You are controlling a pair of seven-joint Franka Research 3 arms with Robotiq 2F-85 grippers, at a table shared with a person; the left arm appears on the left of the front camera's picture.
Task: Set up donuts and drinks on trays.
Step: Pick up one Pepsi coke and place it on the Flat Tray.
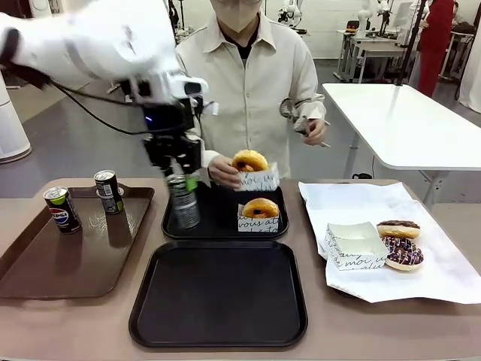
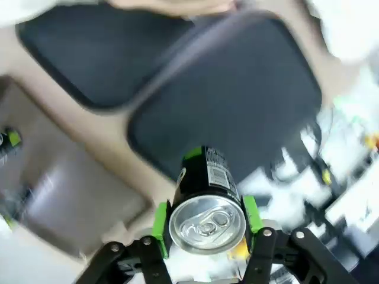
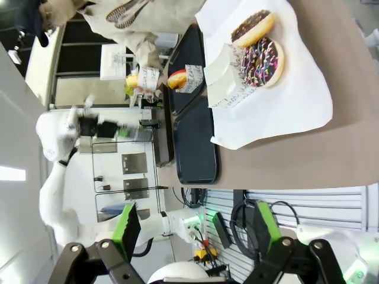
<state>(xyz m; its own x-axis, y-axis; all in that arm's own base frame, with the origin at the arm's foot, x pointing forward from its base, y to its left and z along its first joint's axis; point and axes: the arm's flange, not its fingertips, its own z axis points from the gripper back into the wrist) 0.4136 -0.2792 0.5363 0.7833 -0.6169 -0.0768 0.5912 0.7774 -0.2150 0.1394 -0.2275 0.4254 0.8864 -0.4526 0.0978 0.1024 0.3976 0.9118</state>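
1. The left tool [image 1: 174, 164] is clamped on a dark can [image 1: 183, 201] just below its silver top, with a green pad on either side. The can hangs upright.
2. The can is high over the left part of the near black tray. Its base is well clear of the tray floor.
3. A sleeved donut [image 1: 260, 210] sits right of centre on the far black tray. A person's hand [image 1: 222, 171] holds another donut [image 1: 249, 161] above the tray's far edge, near the can.
4. The right tool [image 3: 192, 234] has its jaws wide with nothing between them, well apart from the work.
5. Recommended: lower the can straight down and keep it vertical. Release only once the base sits flat.
6. Recommended: spread the jaws fully before lifting so the pads do not tip the can. Withdraw upward, clear of the person's hand.
7. Outstanding: the near black tray [image 1: 218, 331] awaits its set. A Pepsi can [image 1: 62, 209] and a black can [image 1: 109, 192] stand on the brown tray [image 1: 45, 263], far left.
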